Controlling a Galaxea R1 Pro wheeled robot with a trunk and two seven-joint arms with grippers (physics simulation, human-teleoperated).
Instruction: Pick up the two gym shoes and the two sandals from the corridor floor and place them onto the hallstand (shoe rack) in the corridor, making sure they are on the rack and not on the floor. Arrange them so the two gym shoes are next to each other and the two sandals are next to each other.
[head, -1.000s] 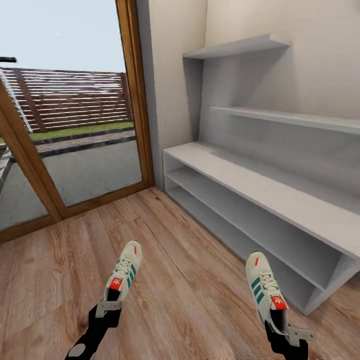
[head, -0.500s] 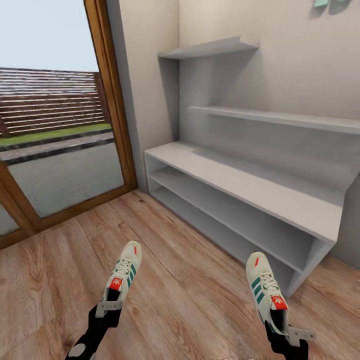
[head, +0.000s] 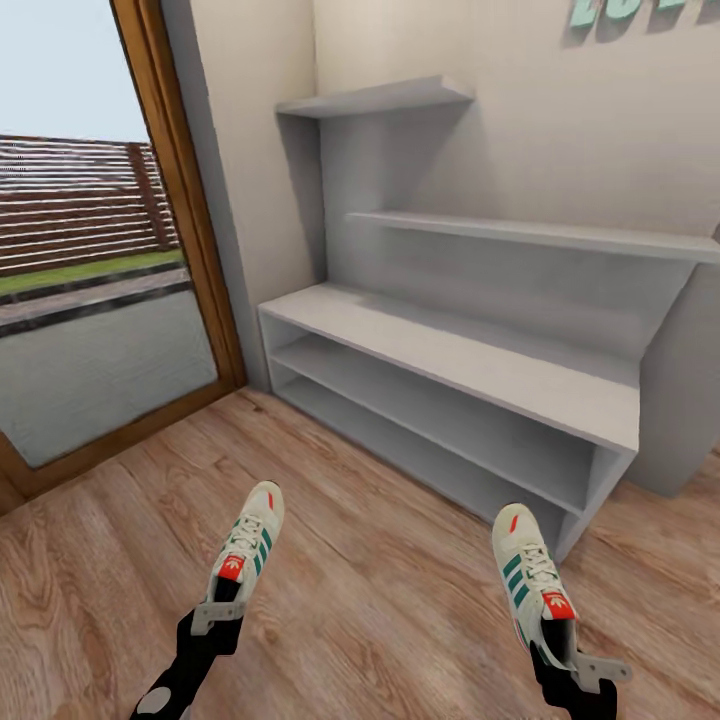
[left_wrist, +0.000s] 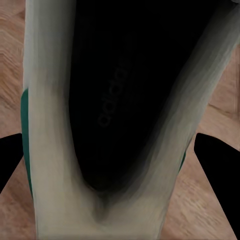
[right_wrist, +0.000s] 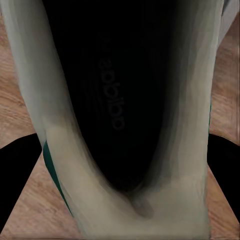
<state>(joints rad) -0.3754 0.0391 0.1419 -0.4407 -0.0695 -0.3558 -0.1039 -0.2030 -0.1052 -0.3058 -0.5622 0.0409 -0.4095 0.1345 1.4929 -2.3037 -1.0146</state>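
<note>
I hold one cream-white gym shoe (head: 249, 545) with teal stripes in my left gripper (head: 217, 612), which is shut on its heel. The other gym shoe (head: 530, 575) sits in my right gripper (head: 572, 655), shut on its heel too. Both shoes hang above the wood-plank corridor floor (head: 380, 600), toes pointing away from me. In the left wrist view the shoe's dark inside (left_wrist: 120, 100) is up close; the right wrist view shows the other shoe's opening (right_wrist: 120, 100) the same way. The pale grey hallstand (head: 450, 360) stands ahead to the right, its shelves bare. The sandals are out of view.
A wood-framed glass door (head: 180, 240) to the left looks out on a fence and lawn. Teal letters (head: 640, 12) hang on the wall above the hallstand's two stepped wall shelves (head: 520, 232). Open floor lies between me and the rack.
The whole view has swung to the right, so the door and hallstand slide left in the picture and the teal letters come in. Both shoes keep their place in my grippers.
</note>
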